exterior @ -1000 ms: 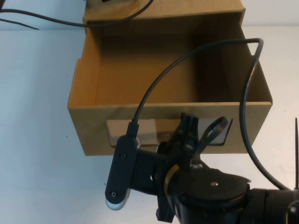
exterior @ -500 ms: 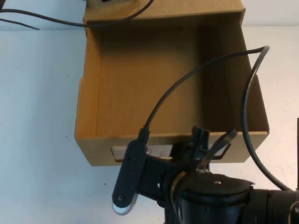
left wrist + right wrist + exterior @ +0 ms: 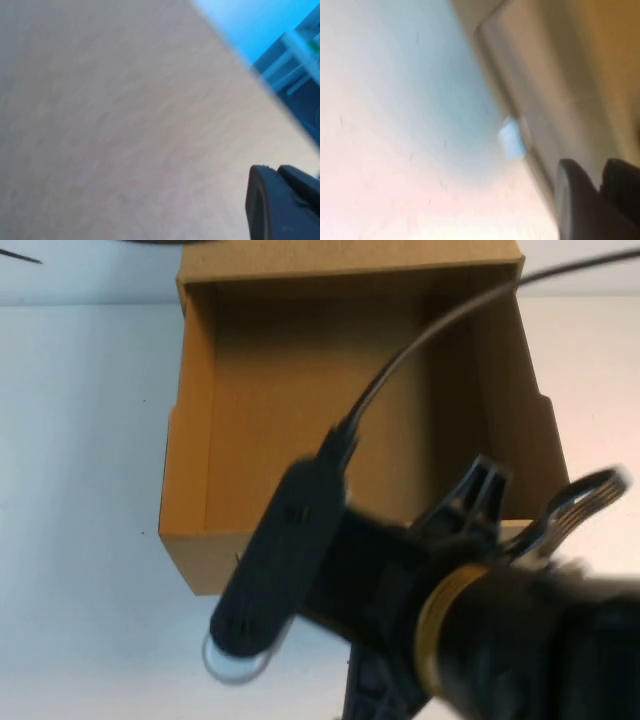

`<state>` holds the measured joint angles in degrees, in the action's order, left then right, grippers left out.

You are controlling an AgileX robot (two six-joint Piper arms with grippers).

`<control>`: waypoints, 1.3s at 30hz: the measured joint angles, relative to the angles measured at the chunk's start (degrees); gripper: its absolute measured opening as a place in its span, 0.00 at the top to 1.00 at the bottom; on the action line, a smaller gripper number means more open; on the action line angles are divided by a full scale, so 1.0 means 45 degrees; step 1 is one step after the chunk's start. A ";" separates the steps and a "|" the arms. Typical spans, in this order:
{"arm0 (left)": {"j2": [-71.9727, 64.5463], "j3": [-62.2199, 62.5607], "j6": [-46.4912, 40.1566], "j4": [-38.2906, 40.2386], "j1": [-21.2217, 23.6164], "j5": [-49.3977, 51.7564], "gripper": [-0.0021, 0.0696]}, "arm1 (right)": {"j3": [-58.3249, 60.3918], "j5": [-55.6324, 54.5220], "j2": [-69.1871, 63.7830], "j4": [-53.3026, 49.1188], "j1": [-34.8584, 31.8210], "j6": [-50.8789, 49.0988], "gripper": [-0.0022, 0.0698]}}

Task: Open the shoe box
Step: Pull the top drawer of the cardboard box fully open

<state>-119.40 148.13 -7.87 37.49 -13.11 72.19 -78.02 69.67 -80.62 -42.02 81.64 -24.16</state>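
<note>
The brown cardboard shoe box (image 3: 185, 440) stands open in the high view, its inside bare and its drawer pulled out of the case at the far side. My right gripper (image 3: 480, 490) hangs blurred over the box's near right corner, with the wrist camera pod (image 3: 275, 570) in front of the near wall. In the right wrist view the right gripper (image 3: 592, 170) is beside the box's outer wall (image 3: 560, 75), with the white table (image 3: 380, 150) below. My left gripper (image 3: 280, 172) is pressed close to a plain cardboard surface (image 3: 125, 125).
The white table (image 3: 70, 490) lies open to the left of the box and to its right. A black cable (image 3: 430, 330) arcs from the camera pod across the box to the far right. A small white tag (image 3: 511, 138) sticks out at the box's edge.
The box's near wall has dropped lower in the high view and shows less of its face. My right arm has swung up toward the camera and its cable has lifted.
</note>
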 joint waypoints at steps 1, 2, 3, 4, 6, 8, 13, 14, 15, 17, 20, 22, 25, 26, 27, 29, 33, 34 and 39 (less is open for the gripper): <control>0.0286 0.0030 -0.0104 0.0000 0.0000 0.0000 0.98 | -0.0324 0.0068 0.0151 0.0000 0.0000 0.0000 0.85; 0.0526 0.0058 -0.0190 0.0000 0.0000 0.0022 0.98 | -0.0572 0.0096 0.0268 0.0000 0.0000 0.0000 0.87; 0.0828 0.0121 -0.0283 -0.0038 0.0000 0.0040 0.98 | -0.0839 0.0096 0.0410 -0.0056 -0.0029 0.0000 0.88; 0.1132 0.0141 -0.0338 -0.0137 0.0000 0.0049 0.98 | -0.1051 0.0120 0.0565 -0.0180 -0.0092 0.0000 0.90; 0.1674 0.0148 -0.0545 -0.0492 0.0000 0.0077 0.98 | -0.1288 0.0120 0.0875 -0.0491 -0.0336 0.0000 0.93; 0.2242 0.0170 -0.0641 -0.0941 0.0000 0.0125 0.98 | -0.1366 0.0148 0.1262 -0.0872 -0.0830 -0.0028 0.96; 0.3761 -0.0533 -0.1053 -0.2010 0.0000 0.0145 0.98 | -0.1428 0.0229 0.2025 -0.0921 -0.3708 0.0034 0.98; 0.4072 -0.0817 -0.1165 -0.2086 0.0000 0.0145 0.98 | -0.1428 0.0254 0.2109 -0.0803 -0.4473 0.0177 0.98; 0.4481 -0.1234 -0.1317 -0.2113 0.0000 0.0145 0.98 | -0.1428 0.0282 0.2175 -0.0635 -0.5248 0.0390 0.98; 0.5367 -0.2187 -0.1653 -0.2170 0.0000 0.0145 0.98 | -0.1428 0.0219 0.2289 -0.0111 -0.6636 0.0865 0.99; 0.6721 -0.4365 -0.1922 -0.2631 0.0000 0.0145 0.98 | -0.1428 -0.0519 0.2305 0.1226 -0.8735 0.1683 0.99; 0.7762 -0.6307 -0.1922 -0.3229 0.0000 -0.0109 0.98 | -0.1428 -0.1148 0.2282 0.2491 -1.0146 0.2390 0.99; 0.9351 -0.9468 -0.1898 -0.3935 0.0000 -0.1306 0.98 | -0.1401 -0.1818 0.2179 0.4318 -1.1921 0.3371 0.99; 0.9972 -1.0420 -0.1898 -0.4069 0.0000 -0.1772 0.98 | -0.1333 -0.2022 0.2146 0.4738 -1.2467 0.3690 0.99; 1.0624 -1.1609 -0.1925 -0.4159 0.0000 -0.2410 0.98 | -0.1208 -0.2235 0.2117 0.5217 -1.2958 0.3971 0.99; 1.1900 -1.3681 -0.2040 -0.4220 0.0000 -0.3707 0.98 | -0.0882 -0.2591 0.2117 0.5902 -1.3703 0.4301 0.99; 1.4804 -1.7927 -0.2162 -0.4220 0.0000 -0.6711 0.98 | 0.0071 -0.3233 0.2117 0.6526 -1.4642 0.4558 0.99; 1.5546 -1.8890 -0.2265 -0.4220 0.0000 -0.7376 0.98 | 0.0346 -0.3527 0.2170 0.6587 -1.4734 0.4562 0.99; 1.8726 -2.2741 -0.2649 -0.4220 0.0000 -0.9803 0.98 | 0.2398 -0.5326 0.2945 0.7364 -1.4815 0.4612 0.99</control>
<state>-35.13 45.80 -19.79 18.50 -13.11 28.08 -67.23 45.71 -67.37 -8.88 14.97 -3.40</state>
